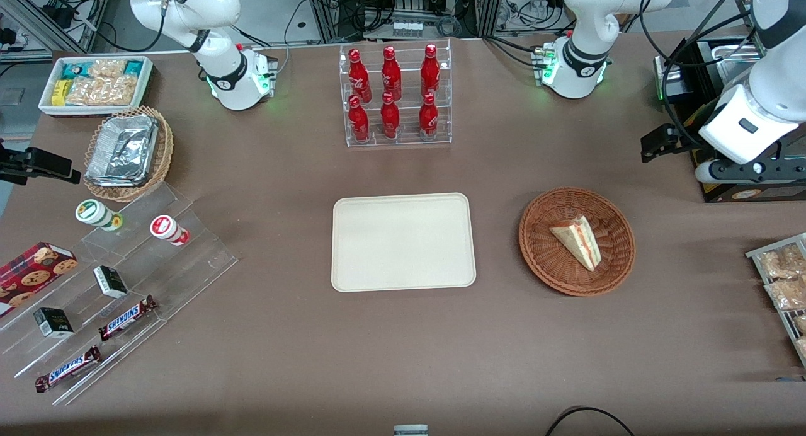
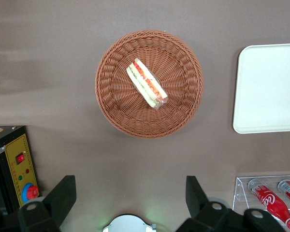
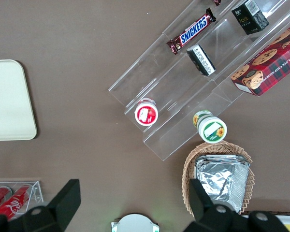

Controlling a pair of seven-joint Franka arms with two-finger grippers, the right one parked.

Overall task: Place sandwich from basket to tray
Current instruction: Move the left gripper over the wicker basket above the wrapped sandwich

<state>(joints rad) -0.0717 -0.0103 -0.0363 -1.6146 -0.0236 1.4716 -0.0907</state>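
Wrist camera on the working arm looks straight down, and the gripper [image 2: 130,193] hangs high with its two fingers [image 2: 63,195] spread wide and nothing between them. Ahead of those fingers, well below, sits the basket [image 2: 181,113], and the sandwich [image 2: 146,83] lies in it, a little off the weave's centre. So the target is forward of the fingertips and far beneath them, with bare brown table under the gripper itself.

Watch the sandwich's lie: its long axis runs on a diagonal across the basket, striped filling edge turned up toward the lens. The fingers' opening line runs straight across, so they sit at a slant to that wedge; my read is a wrist turn will be wanted so the pads close across the short width, not along its length.

From the front view, the sandwich [image 1: 578,241] rests in the basket [image 1: 541,259] toward the working arm's end of the table, the tray [image 1: 352,275] lies bare just beside it toward the middle, a clear gap between them. Nothing is lifted yet; the pick is not begun.
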